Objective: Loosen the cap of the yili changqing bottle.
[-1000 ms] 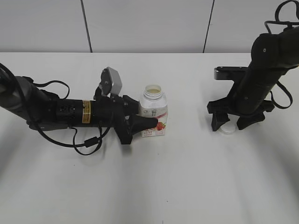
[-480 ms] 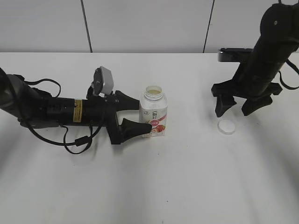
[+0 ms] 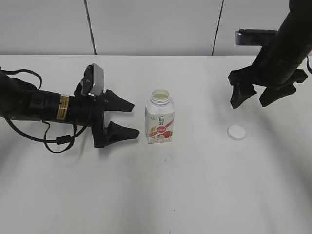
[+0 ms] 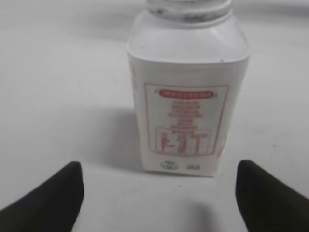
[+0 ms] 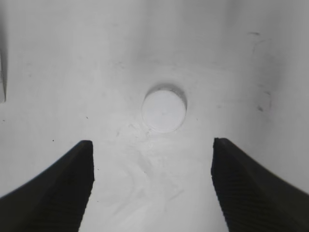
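Observation:
The yili changqing bottle point(image 3: 160, 118) stands upright mid-table with its neck uncovered; it also shows in the left wrist view point(image 4: 186, 92). The white cap point(image 3: 236, 132) lies flat on the table to the right, also seen in the right wrist view point(image 5: 163, 109). My left gripper point(image 3: 127, 118) lies low on the table, open and empty, its tips a short way left of the bottle point(image 4: 157, 186). My right gripper point(image 3: 253, 99) hangs open and empty above the cap point(image 5: 152, 171).
The white table point(image 3: 161, 195) runs to a pale panelled wall point(image 3: 146, 24) at the back. The left arm and its cable point(image 3: 53, 139) lie across the table's left side.
My left gripper let go of the bottle and pulled back to the left, jaws open. My right gripper left the cap on the table and rose up and to the right.

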`<state>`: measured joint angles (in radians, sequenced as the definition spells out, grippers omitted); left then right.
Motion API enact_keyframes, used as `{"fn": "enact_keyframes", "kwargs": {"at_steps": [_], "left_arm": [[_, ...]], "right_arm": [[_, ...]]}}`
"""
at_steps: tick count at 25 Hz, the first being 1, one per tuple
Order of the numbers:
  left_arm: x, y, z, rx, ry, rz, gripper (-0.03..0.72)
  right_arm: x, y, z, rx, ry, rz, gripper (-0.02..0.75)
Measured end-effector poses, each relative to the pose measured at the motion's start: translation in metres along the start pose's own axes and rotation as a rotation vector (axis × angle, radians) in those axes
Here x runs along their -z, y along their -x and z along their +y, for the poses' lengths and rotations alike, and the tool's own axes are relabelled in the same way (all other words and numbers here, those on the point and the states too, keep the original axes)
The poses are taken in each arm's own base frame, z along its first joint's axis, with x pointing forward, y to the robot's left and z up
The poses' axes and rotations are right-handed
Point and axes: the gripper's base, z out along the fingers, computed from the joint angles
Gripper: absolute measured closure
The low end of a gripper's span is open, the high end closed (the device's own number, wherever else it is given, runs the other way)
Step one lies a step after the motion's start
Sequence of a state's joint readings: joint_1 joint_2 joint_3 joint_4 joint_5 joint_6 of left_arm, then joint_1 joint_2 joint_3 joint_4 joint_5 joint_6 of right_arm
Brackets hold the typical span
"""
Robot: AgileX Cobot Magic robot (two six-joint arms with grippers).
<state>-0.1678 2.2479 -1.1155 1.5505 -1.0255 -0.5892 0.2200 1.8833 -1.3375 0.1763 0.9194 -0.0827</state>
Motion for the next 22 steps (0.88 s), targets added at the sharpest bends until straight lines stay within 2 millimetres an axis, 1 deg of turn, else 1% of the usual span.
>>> {"fn": "enact_keyframes", "kwargs": {"at_steps": [7,10,12,14,17,20,22], "left_arm": [[0.026,0.001,0.005,0.016,-0.005,0.117,0.102],[0.038,0.005,0.008,0.020,0.013,0.148,0.102],[0.046,0.011,0.011,0.020,0.044,0.161,0.102],[0.055,0.019,0.015,0.029,0.101,0.185,0.102],[0.069,0.035,0.023,0.041,0.232,0.238,0.102],[0.088,0.055,0.030,0.022,0.395,0.290,0.106],[0.103,0.067,0.036,0.041,0.532,0.313,0.112]], "right_arm": [[0.024,0.000,0.003,0.015,-0.002,-0.061,0.146],[0.034,-0.001,0.004,0.022,-0.005,-0.087,0.146],[0.040,-0.001,0.005,0.030,-0.012,-0.105,0.146],[0.046,-0.001,0.005,0.039,-0.022,-0.120,0.146],[0.058,0.003,0.006,0.051,-0.031,-0.156,0.146],[0.069,0.008,0.007,0.059,-0.032,-0.184,0.146],[0.078,0.013,0.008,0.064,-0.033,-0.212,0.146]]}}
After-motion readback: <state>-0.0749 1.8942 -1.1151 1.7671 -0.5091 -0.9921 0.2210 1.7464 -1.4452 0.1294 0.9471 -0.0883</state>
